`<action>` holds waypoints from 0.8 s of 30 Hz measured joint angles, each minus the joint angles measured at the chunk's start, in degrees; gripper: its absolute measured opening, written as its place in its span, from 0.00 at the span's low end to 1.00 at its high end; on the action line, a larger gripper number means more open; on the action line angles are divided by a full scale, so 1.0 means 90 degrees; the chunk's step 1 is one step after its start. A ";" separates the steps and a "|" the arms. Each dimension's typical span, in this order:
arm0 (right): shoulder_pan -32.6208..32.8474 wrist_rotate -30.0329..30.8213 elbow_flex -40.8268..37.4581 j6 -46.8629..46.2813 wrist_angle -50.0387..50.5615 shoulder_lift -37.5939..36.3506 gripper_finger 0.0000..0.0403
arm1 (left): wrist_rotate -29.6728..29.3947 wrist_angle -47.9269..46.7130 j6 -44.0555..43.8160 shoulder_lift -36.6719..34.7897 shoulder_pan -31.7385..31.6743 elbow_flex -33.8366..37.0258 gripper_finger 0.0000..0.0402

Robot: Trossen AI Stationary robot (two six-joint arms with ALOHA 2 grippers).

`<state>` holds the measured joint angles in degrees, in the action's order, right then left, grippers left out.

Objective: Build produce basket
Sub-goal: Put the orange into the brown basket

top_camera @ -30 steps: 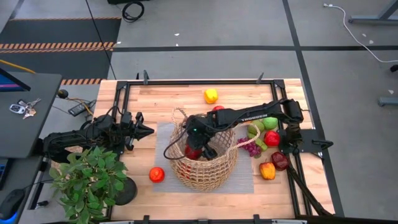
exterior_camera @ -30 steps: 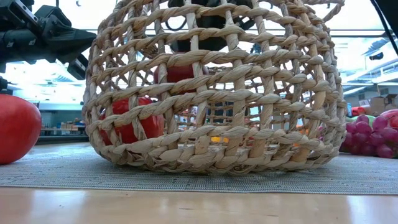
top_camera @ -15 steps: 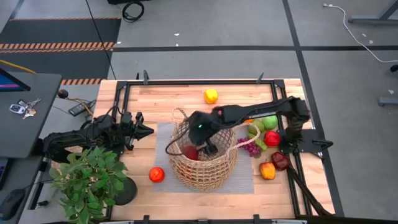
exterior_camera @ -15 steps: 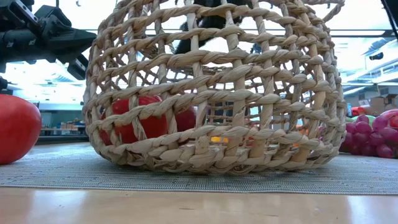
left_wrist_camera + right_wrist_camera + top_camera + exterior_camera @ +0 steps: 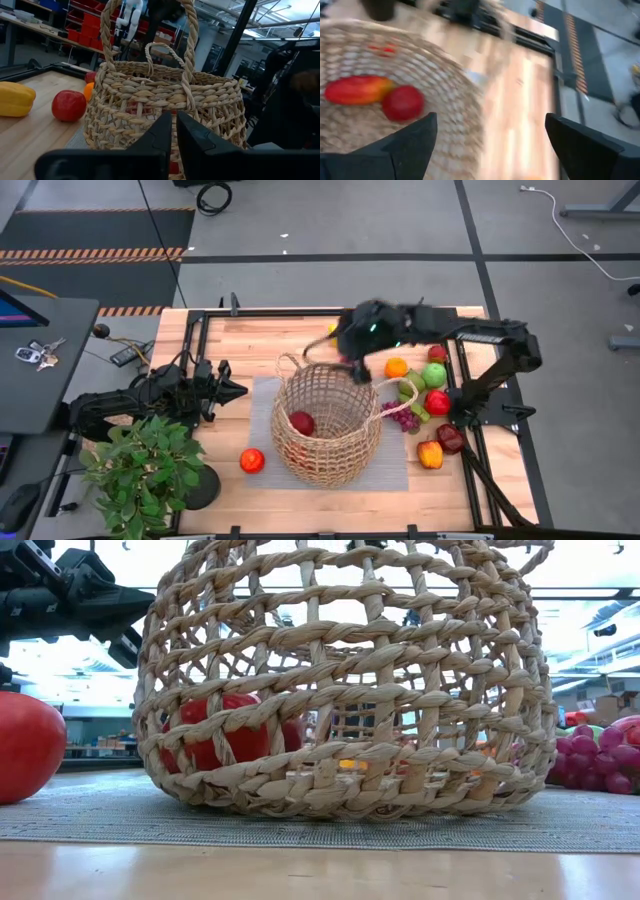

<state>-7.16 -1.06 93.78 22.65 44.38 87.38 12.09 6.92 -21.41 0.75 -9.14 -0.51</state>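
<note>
Where it reached inside the basket [image 5: 327,420] before, right gripper [image 5: 352,352] now clear, fingers apart, empty

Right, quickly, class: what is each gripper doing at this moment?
Left gripper: shut, holding nothing, waiting left of the basket.
Right gripper: open, empty, above the basket's far rim.

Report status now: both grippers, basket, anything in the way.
Right gripper open, empty, above basket's far rim. Left gripper shut, parked left of basket. Red fruit inside; more produce waiting right. Nothing in the way.
</note>
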 joint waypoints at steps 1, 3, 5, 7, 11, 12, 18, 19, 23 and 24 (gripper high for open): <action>-0.0180 0.0000 -0.0002 0.0000 0.0099 -0.0092 0.92 | -0.0001 0.0002 0.0002 0.0000 0.0002 0.0002 0.08; -0.0582 0.0000 -0.0079 -0.0012 0.0081 -0.0270 0.91 | -0.0001 0.0000 0.0002 0.0000 0.0000 0.0001 0.07; -0.0989 0.0000 -0.0287 -0.0126 0.0032 -0.0465 0.90 | -0.0001 0.0001 0.0001 -0.0002 0.0000 0.0001 0.07; -0.1365 -0.0001 -0.0604 -0.0307 -0.0004 -0.0674 0.89 | -0.0001 0.0002 0.0002 0.0000 0.0000 0.0001 0.07; -0.1975 -0.0017 -0.1340 -0.0704 0.0164 -0.1120 0.88 | -0.0001 0.0002 0.0002 0.0000 0.0000 0.0000 0.09; -0.2097 -0.0025 -0.1484 -0.0772 0.0309 -0.1214 0.88 | -0.0001 0.0000 0.0000 -0.0002 0.0002 0.0002 0.09; -0.2700 -0.0398 -0.2205 -0.1412 0.1091 -0.1546 0.88 | -0.0001 0.0002 0.0005 -0.0002 0.0000 0.0000 0.08; -0.2770 -0.0508 -0.2317 -0.1492 0.1199 -0.1559 0.88 | -0.0001 0.0000 0.0002 0.0000 0.0002 0.0000 0.07; -0.2934 -0.0587 -0.2682 -0.1658 0.1626 -0.1485 0.88 | 0.0001 0.0001 0.0001 0.0000 0.0001 0.0001 0.07; -0.2964 -0.0554 -0.2778 -0.1684 0.1677 -0.1458 0.88 | -0.0001 0.0000 0.0000 0.0000 0.0001 0.0000 0.07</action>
<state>-33.83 -6.04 68.77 7.50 59.47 74.26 12.08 6.92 -21.41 0.75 -9.13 -0.51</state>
